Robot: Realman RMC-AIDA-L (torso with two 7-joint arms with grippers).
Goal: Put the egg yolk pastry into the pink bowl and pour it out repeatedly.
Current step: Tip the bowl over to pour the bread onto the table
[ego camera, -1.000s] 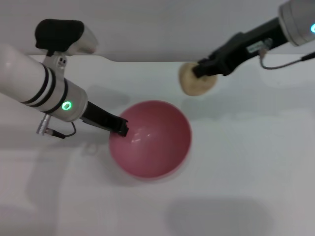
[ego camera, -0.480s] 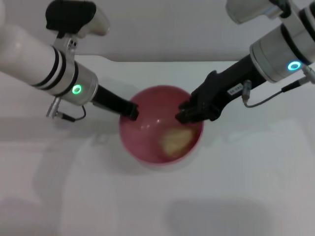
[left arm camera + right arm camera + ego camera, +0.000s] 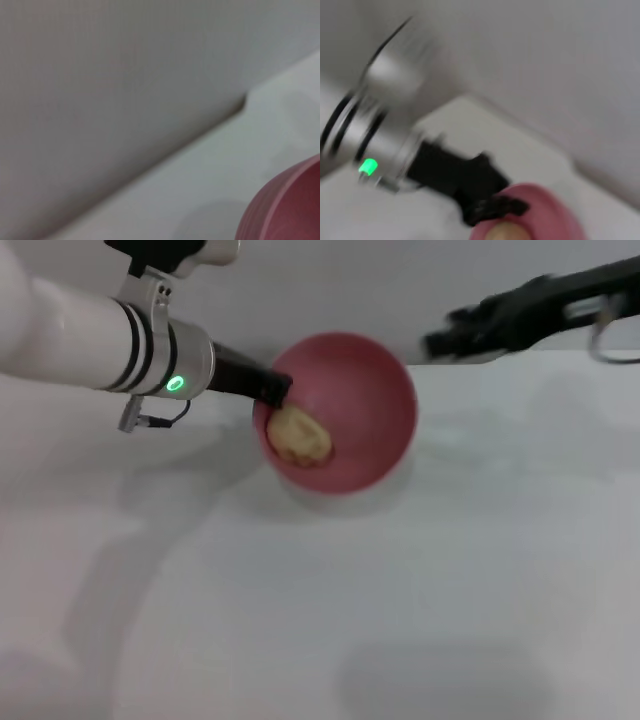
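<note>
The pink bowl point(image 3: 350, 410) hangs raised over the white table point(image 3: 400, 600), tipped so its opening faces the head camera. My left gripper point(image 3: 275, 390) is shut on the bowl's left rim. The egg yolk pastry point(image 3: 298, 435), a pale yellow bun, lies inside against the wall near that rim. My right gripper point(image 3: 440, 343) is blurred at the upper right, clear of the bowl's right rim and holding nothing I can see. The right wrist view shows the left gripper point(image 3: 490, 207) on the bowl point(image 3: 545, 212) with the pastry point(image 3: 505, 232) below it. The left wrist view catches only part of the bowl.
A grey wall point(image 3: 330, 280) rises behind the table's back edge. The bowl's shadow point(image 3: 300, 505) falls on the table just beneath it.
The right gripper let the pastry fall into the bowl and drew back up to the right. The left arm has lifted and tipped the bowl, and the pastry has slid toward the gripped rim.
</note>
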